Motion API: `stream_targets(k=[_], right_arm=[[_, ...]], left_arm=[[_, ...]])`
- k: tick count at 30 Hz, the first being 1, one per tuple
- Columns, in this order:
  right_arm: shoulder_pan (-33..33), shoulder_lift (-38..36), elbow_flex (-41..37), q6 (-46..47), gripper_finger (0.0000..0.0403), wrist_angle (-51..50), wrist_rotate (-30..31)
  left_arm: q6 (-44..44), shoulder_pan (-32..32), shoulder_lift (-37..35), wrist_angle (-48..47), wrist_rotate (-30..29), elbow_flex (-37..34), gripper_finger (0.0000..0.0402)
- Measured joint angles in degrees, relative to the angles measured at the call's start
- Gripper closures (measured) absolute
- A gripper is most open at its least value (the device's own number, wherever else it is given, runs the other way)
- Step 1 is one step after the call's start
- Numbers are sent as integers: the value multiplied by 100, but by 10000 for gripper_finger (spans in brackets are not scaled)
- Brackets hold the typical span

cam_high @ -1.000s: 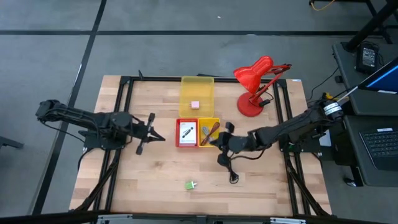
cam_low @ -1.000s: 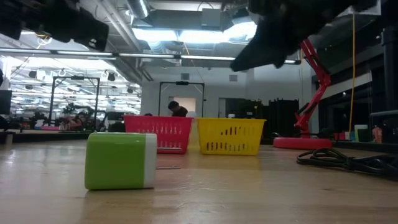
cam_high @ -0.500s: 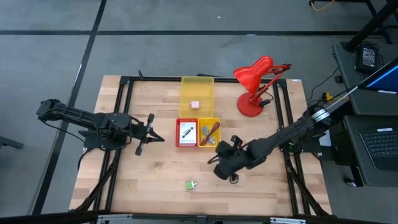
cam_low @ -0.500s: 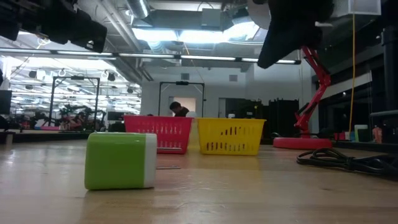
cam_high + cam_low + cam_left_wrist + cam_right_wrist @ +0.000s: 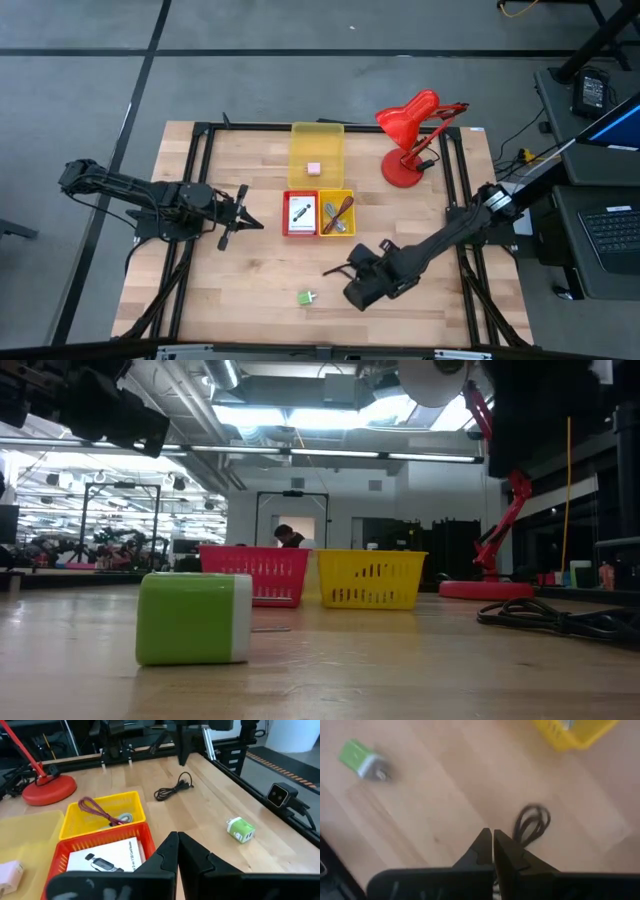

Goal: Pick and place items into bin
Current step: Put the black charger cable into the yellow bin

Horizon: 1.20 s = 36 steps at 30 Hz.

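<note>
A green block (image 5: 306, 297) (image 5: 193, 617) lies on the wooden table near its front edge. A black cable (image 5: 172, 790) (image 5: 532, 824) lies coiled to its right; in the high view my right arm mostly hides it. My right gripper (image 5: 333, 269) (image 5: 492, 836) is shut, points steeply down and hangs above the table between the block and the cable, touching neither. My left gripper (image 5: 255, 222) (image 5: 177, 840) is shut and hovers left of the red basket (image 5: 300, 214), which holds a white printed packet (image 5: 107, 860). A pink cube (image 5: 313, 169) lies in the yellow bin (image 5: 316, 140).
A yellow basket (image 5: 336, 213) beside the red one holds a dark red cord (image 5: 97, 811). A red desk lamp (image 5: 410, 130) stands at the back right. Black frame rails (image 5: 200, 180) run along the table's left and right sides. Bare wood lies left of the green block.
My right gripper has swung from beside the yellow basket toward the table's near edge, over the cable, and has tipped from a slant to pointing steeply down, rolling as it went. It has stayed shut.
</note>
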Motion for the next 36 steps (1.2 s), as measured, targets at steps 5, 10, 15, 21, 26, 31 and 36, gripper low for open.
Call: stream_targets(k=[5,10,15,21,26,31,36], right_arm=[[44,143,-20,288,403,-8,-274],[25,206,-22,621,390,-47,-287],[22,206,-22,749,345,-55,-285],[22,206,-22,749,285,-101,-285],[22,206,-58,749,256,-168,-287],[22,213,-252,810,239,-174,-289],[22,213,-606,1072,229,-103,-434]], left_arm=[[37,0,2,0,2,0,400],[44,0,0,-2,2,0,400],[44,0,1,-6,2,0,400],[2,0,2,-7,2,0,400],[-16,0,2,-15,2,0,400],[-86,0,2,-58,4,0,400],[-206,1,2,-166,4,2,400]])
